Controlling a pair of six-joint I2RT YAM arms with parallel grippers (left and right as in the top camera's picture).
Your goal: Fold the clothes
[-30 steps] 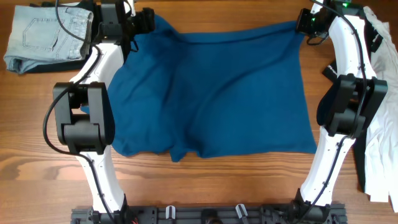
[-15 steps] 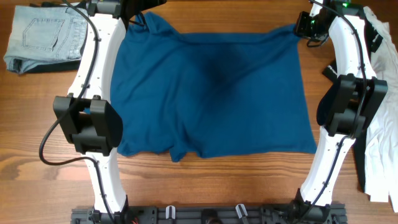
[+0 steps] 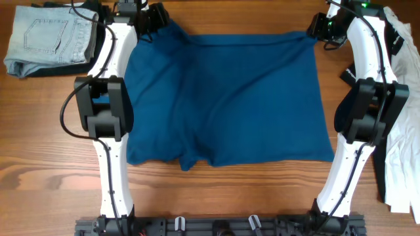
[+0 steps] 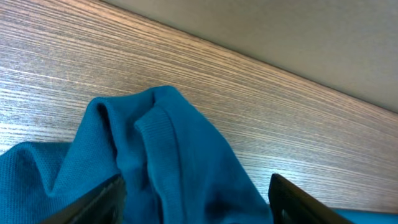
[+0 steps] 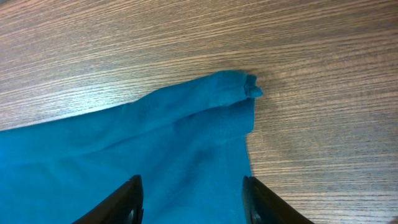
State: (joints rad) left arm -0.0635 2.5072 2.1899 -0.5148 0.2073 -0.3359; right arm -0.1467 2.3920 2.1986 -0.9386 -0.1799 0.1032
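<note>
Spreading looks to be the step in hand: the clothes (image 3: 223, 98) lie opened flat on the table (image 3: 216, 196), just beside the jeans (image 3: 46, 36); no fold is made yet; the left gripper (image 4: 196, 186) sits at the garment corner nearest the jeans, jaws wide, cloth bunched loosely between them but not pinched; the right gripper (image 5: 191, 186) hovers at the corner of the same edge farthest from the jeans, jaws parted, letting go of the cloth. Next, probably, each must close on its corner and carry that edge across to the opposite hem; the bunched corner likely needs smoothing first.
</note>
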